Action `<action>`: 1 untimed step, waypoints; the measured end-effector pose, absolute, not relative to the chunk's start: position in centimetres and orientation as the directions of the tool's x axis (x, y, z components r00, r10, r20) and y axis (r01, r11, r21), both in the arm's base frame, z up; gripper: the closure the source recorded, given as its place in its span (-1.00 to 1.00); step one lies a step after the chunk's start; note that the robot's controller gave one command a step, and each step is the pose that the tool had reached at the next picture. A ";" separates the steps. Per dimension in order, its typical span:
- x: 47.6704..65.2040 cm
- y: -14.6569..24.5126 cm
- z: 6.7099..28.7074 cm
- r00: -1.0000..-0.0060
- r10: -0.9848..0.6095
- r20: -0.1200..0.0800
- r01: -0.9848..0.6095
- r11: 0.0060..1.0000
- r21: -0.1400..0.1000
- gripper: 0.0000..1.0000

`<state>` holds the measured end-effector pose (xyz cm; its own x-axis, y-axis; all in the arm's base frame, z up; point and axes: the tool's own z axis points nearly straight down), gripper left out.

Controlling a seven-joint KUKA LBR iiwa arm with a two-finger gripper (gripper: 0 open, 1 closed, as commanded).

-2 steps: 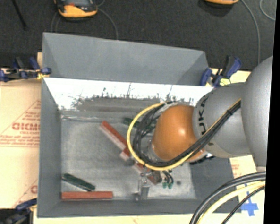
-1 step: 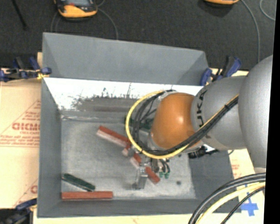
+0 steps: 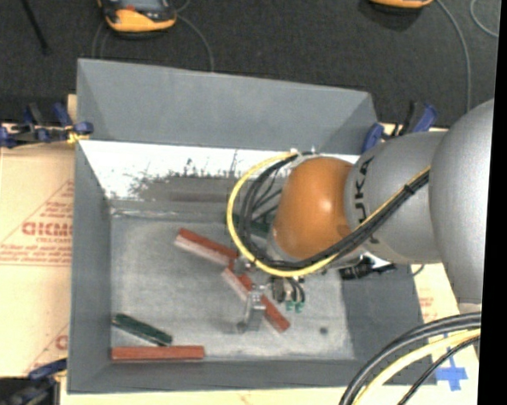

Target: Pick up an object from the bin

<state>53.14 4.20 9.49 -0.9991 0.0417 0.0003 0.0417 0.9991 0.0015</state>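
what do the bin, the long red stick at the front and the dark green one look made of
Bin: grey sheet metal, dull finish, with scuffs on the back wall. Red stick: flat, matte, maybe plastic or painted wood. Green stick: dark, smooth, probably plastic.

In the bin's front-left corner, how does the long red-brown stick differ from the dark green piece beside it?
The red-brown stick is clearly longer than the dark green piece. The red-brown stick runs level along the front wall; the dark green piece lies slanted to it, its left end farther back. Both are slender and lie flat.
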 end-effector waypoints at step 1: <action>53.9 4.0 9.2 -0.997 0.074 -0.010 0.074 0.997 0.001 -1.00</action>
<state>53.92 3.97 9.17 -0.9972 0.0737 -0.0102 0.0737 0.9973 0.0012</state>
